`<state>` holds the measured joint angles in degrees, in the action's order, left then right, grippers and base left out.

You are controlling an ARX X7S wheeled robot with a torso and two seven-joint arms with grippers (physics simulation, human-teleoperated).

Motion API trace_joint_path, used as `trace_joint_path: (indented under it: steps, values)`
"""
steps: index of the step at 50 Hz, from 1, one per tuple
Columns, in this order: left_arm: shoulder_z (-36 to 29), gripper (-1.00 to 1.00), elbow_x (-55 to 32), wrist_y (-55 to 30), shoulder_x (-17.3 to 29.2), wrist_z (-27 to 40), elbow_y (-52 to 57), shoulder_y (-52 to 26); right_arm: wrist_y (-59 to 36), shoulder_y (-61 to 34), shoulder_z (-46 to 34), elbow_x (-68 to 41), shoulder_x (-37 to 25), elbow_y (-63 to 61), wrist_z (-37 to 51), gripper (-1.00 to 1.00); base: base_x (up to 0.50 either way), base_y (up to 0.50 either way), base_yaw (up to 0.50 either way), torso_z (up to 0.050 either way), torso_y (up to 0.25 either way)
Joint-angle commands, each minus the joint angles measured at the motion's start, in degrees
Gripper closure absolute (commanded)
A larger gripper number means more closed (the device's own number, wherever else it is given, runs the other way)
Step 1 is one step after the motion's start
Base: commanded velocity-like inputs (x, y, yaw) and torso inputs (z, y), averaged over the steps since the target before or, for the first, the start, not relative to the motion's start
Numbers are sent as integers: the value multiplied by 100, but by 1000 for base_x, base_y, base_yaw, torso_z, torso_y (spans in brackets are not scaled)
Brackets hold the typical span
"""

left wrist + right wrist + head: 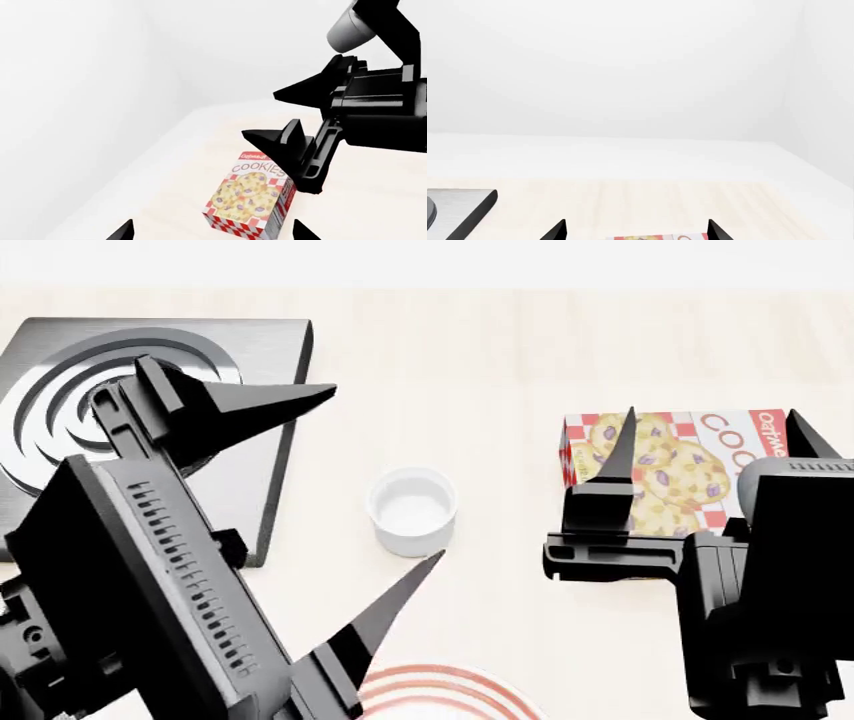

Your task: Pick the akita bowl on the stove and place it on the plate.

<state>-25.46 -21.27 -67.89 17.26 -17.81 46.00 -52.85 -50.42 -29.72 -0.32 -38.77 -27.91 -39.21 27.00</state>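
Bowl (412, 510) sits on the stove's burner at the upper left of the head view, dark and partly behind the left gripper; the white thing at the middle, just right of the stove (267, 350), is a ramekin. The bowl is not on the plate (441, 690), whose red-ringed rim shows at the lower middle edge of that frame, a little below the ramekin and apart from it. So the stove still bears the bowl, and the plate has not got it yet: the ramekin lies between the two.

Left gripper (380, 480) fills the left of the head view, its two long fingers spread wide, one tip over the stove's edge, the other pointing up from the lower middle just below the ramekin. It holds nothing. Right gripper (707, 445) stands at the right of the frame over the cookies box (667, 465), fingers parted and empty as well.

By my reading, what is left is the whole job: the bowl must be gripped where it stands on the stove and set down on the plate. Neither hand touches it now.
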Motion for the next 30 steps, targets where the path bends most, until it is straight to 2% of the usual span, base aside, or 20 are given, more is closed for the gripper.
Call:
trace_joint_path:
  steps: [1, 30]
  values:
    - [485, -100, -197, -122, -137, 34, -7, 9, 13, -11, -14, -11, -14, 13, 11, -100, 0, 0, 0, 0, 0]
    - [1170, -100, -446, -134, -120, 91, -36, 184, 22, -6, -23, -65, -45, -6, 65, -100, 0, 0, 0, 0, 0]
